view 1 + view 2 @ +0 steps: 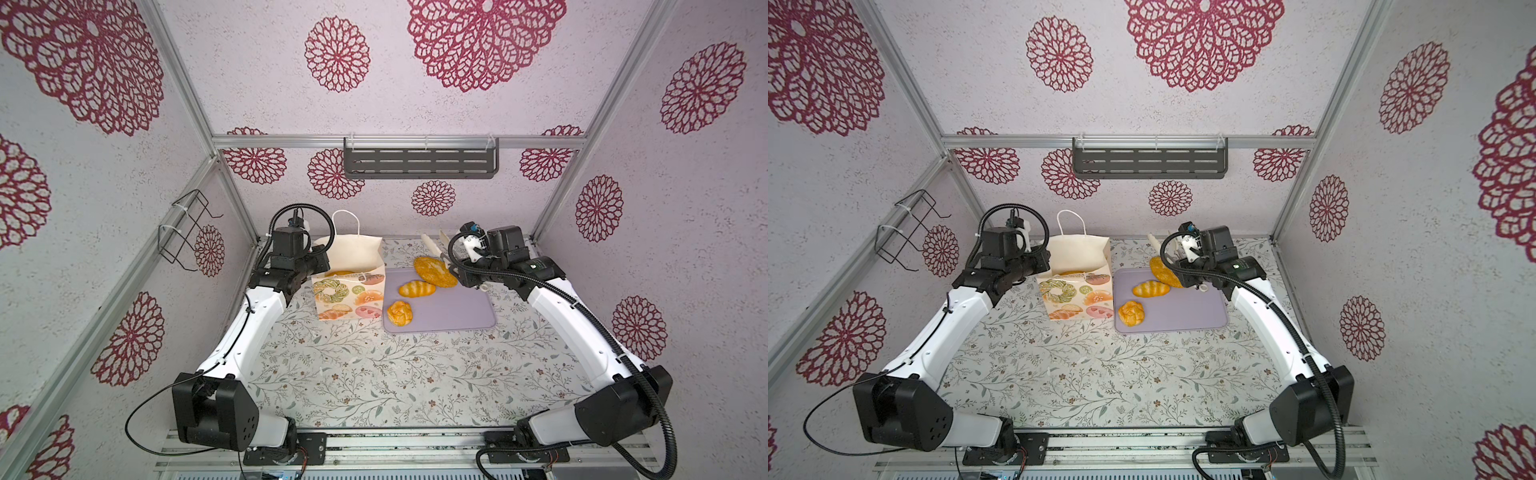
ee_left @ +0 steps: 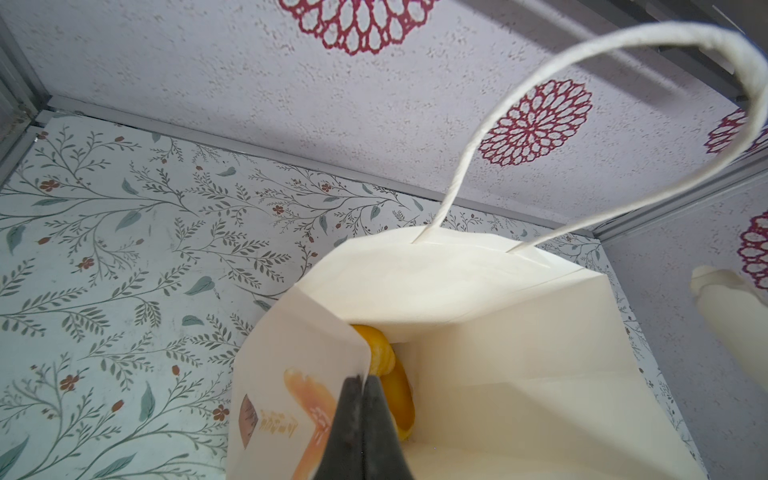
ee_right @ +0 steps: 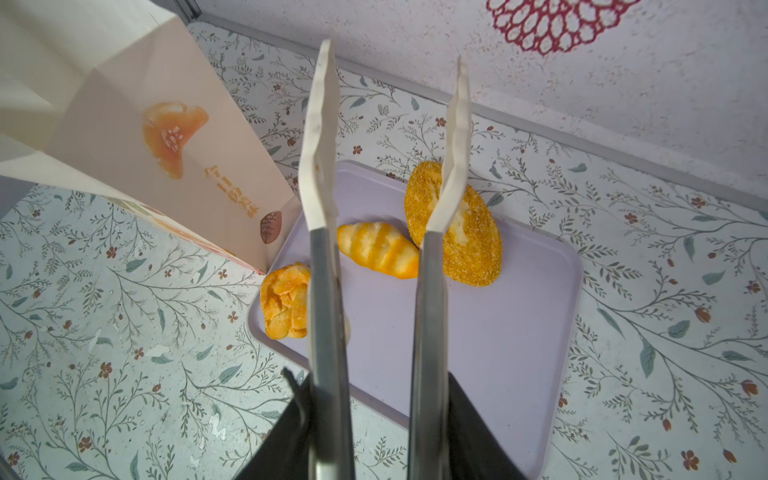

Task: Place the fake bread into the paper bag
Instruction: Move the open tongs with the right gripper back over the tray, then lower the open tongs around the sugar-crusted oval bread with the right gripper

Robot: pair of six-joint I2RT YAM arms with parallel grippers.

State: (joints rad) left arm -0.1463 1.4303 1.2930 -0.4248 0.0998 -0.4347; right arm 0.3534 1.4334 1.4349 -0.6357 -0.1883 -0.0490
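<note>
My left end effector (image 2: 360, 386) is pinched shut on the paper bag (image 1: 348, 300) rim to hold its mouth open. My right end effector (image 3: 376, 432) grips tongs (image 3: 319, 166) (tips apart). Three fake bread (image 1: 417, 288) sit on the tray (image 1: 457, 311), at the bag's 3 o'clock.

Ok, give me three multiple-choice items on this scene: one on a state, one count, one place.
1. The left gripper is: A open; B shut on nothing; C shut on the cream paper bag's rim.
2. Toy breads seen outside that bag: A one; B three; C six.
3. The round knotted orange bun lies: A inside the bag; B on the flat lilac tray; C in the left gripper.
Answers: 1 C, its jaws pinch the paper edge. 2 B, the bun, a striped loaf and a sugared oval loaf. 3 B, at the tray's near corner.
</note>
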